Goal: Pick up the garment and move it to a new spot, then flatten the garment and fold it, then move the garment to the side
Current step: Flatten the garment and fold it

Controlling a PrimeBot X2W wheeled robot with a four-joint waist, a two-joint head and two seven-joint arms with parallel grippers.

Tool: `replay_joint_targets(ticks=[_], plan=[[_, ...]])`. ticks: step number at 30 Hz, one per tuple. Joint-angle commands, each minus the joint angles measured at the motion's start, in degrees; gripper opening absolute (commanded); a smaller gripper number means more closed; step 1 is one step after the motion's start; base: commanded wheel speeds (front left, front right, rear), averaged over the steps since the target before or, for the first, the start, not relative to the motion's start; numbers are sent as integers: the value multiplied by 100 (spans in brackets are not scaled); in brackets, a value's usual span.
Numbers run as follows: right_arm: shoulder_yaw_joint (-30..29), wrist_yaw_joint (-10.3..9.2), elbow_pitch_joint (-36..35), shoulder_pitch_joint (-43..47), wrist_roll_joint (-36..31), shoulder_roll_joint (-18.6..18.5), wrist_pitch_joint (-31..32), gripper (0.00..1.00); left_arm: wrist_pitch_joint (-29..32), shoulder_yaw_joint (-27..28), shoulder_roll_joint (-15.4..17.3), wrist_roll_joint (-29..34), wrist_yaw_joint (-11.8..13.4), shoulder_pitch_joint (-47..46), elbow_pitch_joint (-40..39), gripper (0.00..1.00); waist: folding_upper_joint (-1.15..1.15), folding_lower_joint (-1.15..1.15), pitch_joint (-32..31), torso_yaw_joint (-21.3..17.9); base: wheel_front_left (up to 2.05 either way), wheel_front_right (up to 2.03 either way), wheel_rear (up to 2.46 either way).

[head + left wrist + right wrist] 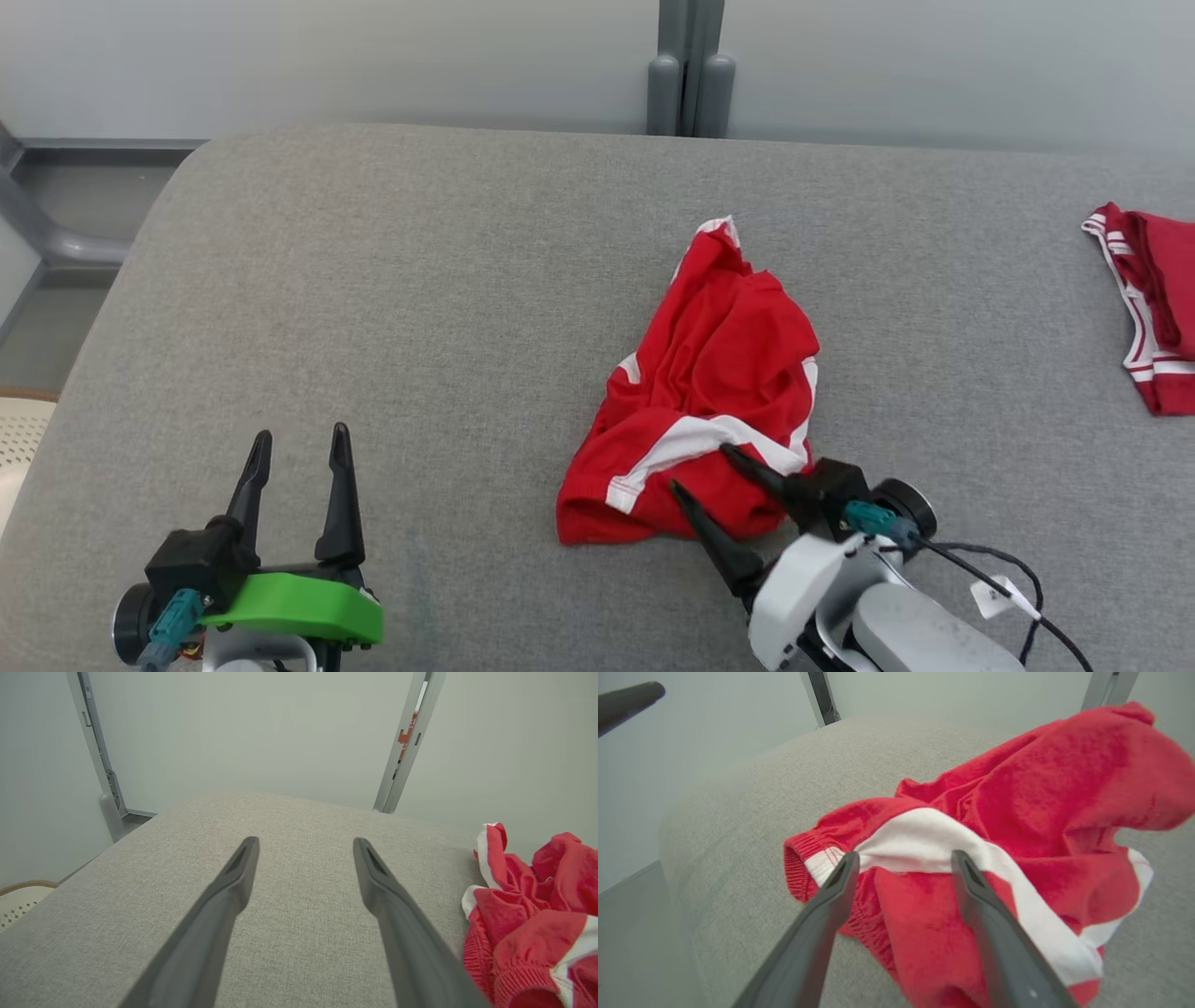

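My right gripper has its two fingers spread wide, and nothing is pinched between them. Its tips are at the near edge of the garment, over the white band. One tip seems to touch the cloth, but I cannot tell this for sure. The garment is red with white stripes and lies crumpled in a heap on the gray pad, about the middle and a little to my right. One corner of it stands up at the far side. My left gripper is also wide open and holds nothing. It hovers over bare pad at my near left, well apart from the garment. A second red cloth with white trim lies at the right edge of the pad.
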Motion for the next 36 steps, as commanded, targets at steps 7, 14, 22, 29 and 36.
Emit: replay_joint_targets(ticks=[7,14,22,29,36], plan=[[-1064,-7,-891,835,-113,-266,-15,100,-16,88,11,78,-38,123,-25,100,0,0,-134,-258,0,0,0],[-2136,-7,-1053,902,-502,-407,-15,100,-16,41,11,114,-50,135,-27,100,0,0,-162,-288,0,0,0],[-2402,-7,-549,201,-786,-544,115,100,-16,-18,10,106,-87,-29,-6,100,0,0,19,-120,0,0,0],[-2230,-8,295,-419,-847,-626,172,100,-16,-138,10,7,-57,-139,-29,100,0,0,286,161,0,0,0],[-1927,-8,1234,-866,-681,-480,147,100,-16,-247,10,-81,2,-270,-31,100,0,0,497,429,0,0,0]])
